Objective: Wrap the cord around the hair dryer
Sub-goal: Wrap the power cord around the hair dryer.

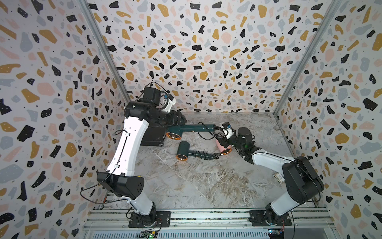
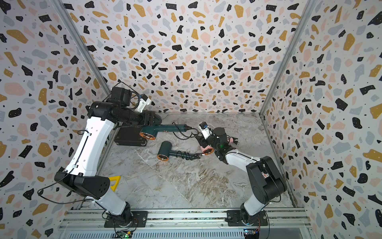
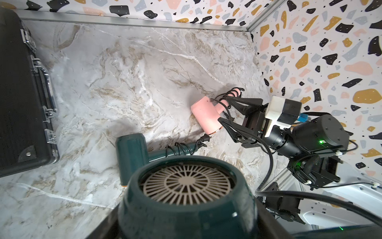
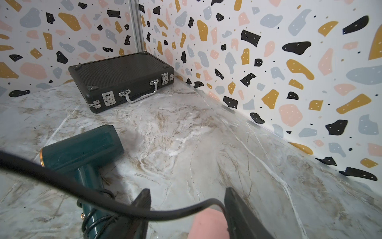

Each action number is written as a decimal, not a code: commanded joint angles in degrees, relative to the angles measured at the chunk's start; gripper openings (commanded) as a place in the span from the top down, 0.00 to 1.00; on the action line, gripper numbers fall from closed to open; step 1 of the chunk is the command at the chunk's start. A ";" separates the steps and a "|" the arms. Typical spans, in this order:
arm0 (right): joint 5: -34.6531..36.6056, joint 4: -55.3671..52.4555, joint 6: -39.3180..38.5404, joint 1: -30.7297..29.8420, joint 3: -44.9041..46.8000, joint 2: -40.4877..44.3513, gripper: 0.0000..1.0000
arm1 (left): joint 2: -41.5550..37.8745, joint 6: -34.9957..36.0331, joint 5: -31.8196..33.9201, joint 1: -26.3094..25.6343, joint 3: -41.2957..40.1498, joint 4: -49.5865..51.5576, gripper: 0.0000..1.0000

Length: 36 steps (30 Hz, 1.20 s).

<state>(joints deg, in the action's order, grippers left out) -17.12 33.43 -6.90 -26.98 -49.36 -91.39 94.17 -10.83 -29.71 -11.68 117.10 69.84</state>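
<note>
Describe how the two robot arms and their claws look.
The left arm and right arm have smooth white shells between black joints. A thin black cable runs along the left shell. The left claw and right claw are black, with tapered fingers; a white camera block sits behind the right one.

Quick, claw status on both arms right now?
Left claw: closed on the green hair dryer, gripping its head end.
Right claw: open; the cord runs across the gap between its fingers, not pinched.
</note>
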 commanded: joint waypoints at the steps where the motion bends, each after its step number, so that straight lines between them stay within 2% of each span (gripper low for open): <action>1: -0.49 0.67 -1.06 -0.26 -3.63 -0.24 0.41 | -2.28 -0.86 -5.65 -0.01 -0.10 -4.36 1.00; 6: -2.13 1.45 -0.42 -0.40 -5.96 -2.45 0.41 | -1.36 0.43 -7.76 -0.01 -0.01 -2.65 1.00; 9: -3.79 1.24 0.09 -0.36 -7.06 -3.29 0.52 | -0.97 0.96 -8.07 0.04 -0.07 -1.95 1.00; 11: -4.81 1.32 0.61 -0.40 -6.91 -3.16 0.67 | -0.95 1.10 -7.19 -0.01 -0.18 -2.03 1.00; 14: -4.82 1.51 0.77 -0.36 -5.50 -2.03 1.00 | -1.09 1.16 -5.30 0.00 -0.37 -2.40 1.00; 18: -2.46 -0.89 -0.62 -0.31 -4.11 0.56 1.00 | -1.23 1.30 -1.06 0.10 -0.86 -3.22 1.00; 22: 3.20 -6.17 -0.63 0.77 -4.22 3.84 1.00 | -2.86 -0.38 4.13 1.22 -3.59 -6.78 1.00; 29: 6.84 -18.83 4.28 8.04 -6.04 6.42 1.00 | -9.34 -8.07 -0.40 9.23 -12.00 -17.59 1.00; 36: 10.65 -28.75 7.87 15.35 -4.37 9.36 1.00 | -12.75 -12.41 -1.23 17.33 -18.90 -24.03 1.00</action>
<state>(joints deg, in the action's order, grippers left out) -9.17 11.79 -1.83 -13.96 -53.69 -85.27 83.50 -19.49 -28.18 3.57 99.90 53.65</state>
